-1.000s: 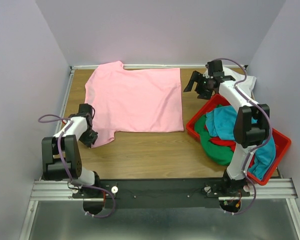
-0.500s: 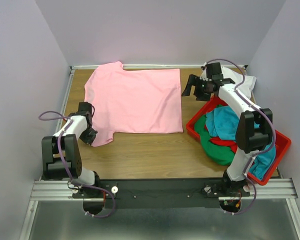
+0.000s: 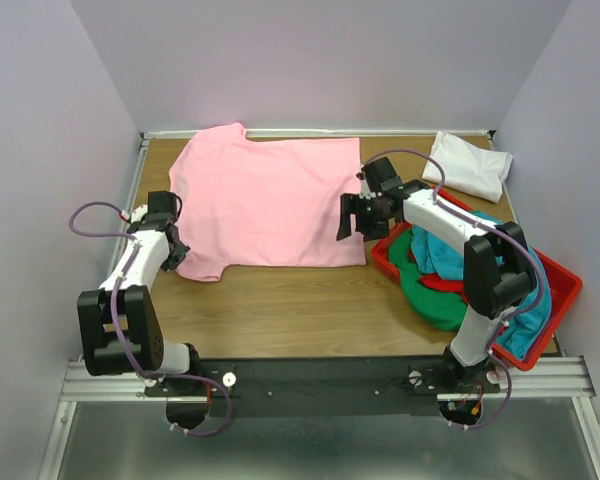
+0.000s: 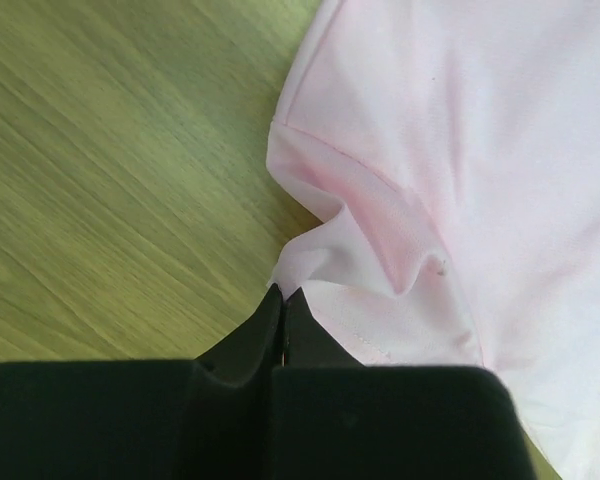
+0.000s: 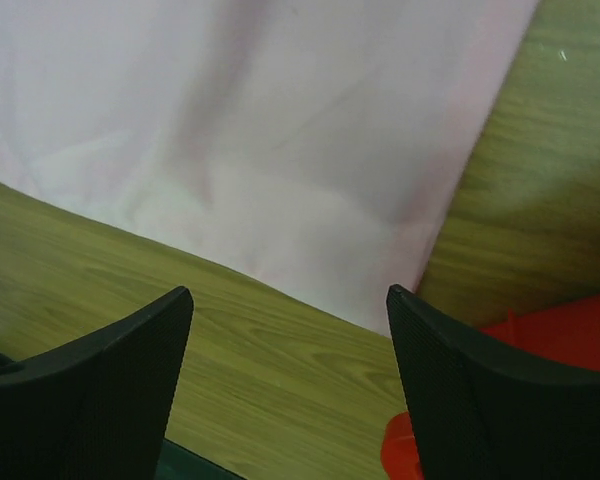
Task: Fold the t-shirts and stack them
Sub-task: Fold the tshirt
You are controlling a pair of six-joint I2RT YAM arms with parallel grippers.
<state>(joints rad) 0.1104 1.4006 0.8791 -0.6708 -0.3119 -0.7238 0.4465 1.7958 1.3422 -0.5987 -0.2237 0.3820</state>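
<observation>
One pink shirt (image 3: 270,200) lies spread flat on the desk (image 3: 300,310), likely laid out for folding. To its right, other shirts (image 3: 450,250) wait heaped in the bin (image 3: 565,285), and a white shirt (image 3: 470,165) sits folded behind that. Your left gripper (image 4: 280,300) is pinched closed on the pink shirt's near sleeve hem, puckering the cloth. Your right gripper (image 5: 288,295) hovers wide open over the pink shirt's near right corner, apparently touching nothing.

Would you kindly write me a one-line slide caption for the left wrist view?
Left gripper, fingers closed, pinching the sleeve hem of the pink t-shirt over the wooden table.
</observation>
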